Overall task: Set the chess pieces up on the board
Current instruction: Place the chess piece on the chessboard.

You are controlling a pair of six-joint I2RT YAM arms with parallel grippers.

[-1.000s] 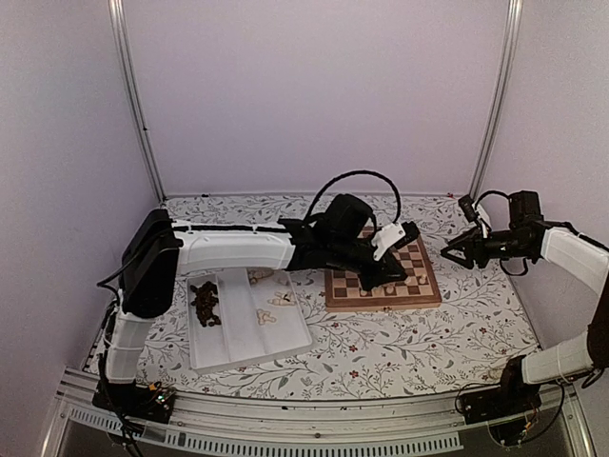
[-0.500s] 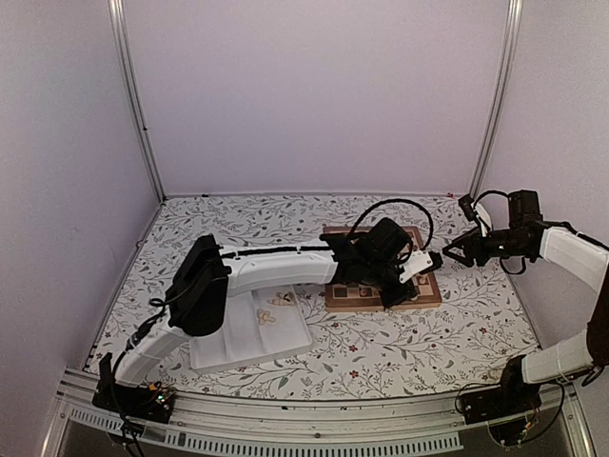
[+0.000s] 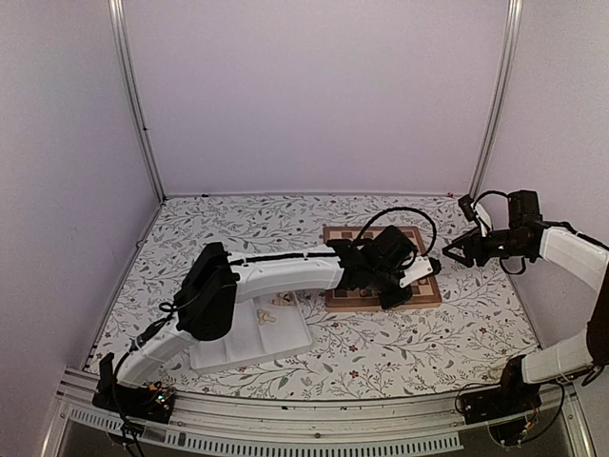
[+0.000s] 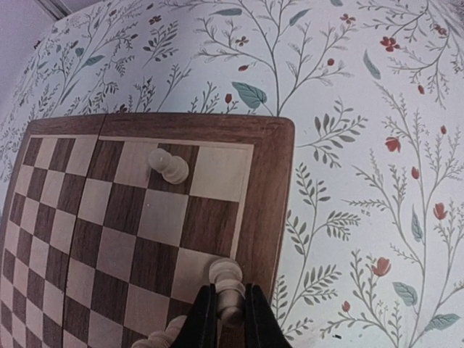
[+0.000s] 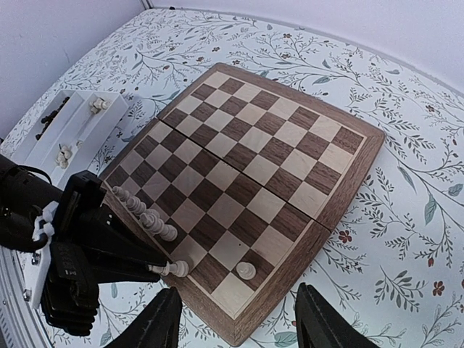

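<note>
Early days: the board point(image 5: 330, 170) is mostly bare. In the right wrist view a short line of pale pieces point(image 5: 150, 220) stands on the outer row along 1 edge, perhaps 4 or 5, too small to name. 1 pale pawn point(image 4: 168, 165) stands alone in the next row in, close to the corner. No dark piece shows on any square.

The left tool point(image 4: 228, 297) is clenched on another pale piece point(image 4: 226, 272). It holds it upright over the light square two in from the corner, at the end of that line, just inside the rim. Whether its base touches the wood I cannot tell. The right tool point(image 3: 449, 253) hangs released, jaws wide and holding nothing, off the board's right side above the tabletop point(image 3: 381, 352).

The tray point(image 5: 109, 119) sits apart from the board, to its left. It holds a heap of dark pieces point(image 5: 54, 116) in 1 compartment and a few cream pieces point(image 5: 67, 152) in another — the left arm hides much of it from above.

Judging by this, 1 pale back row is about half filled, its pawn row is barely begun, and the dark side is not started. Most of the 32 pieces are left to place, so the job looks well under a quarter done.
</note>
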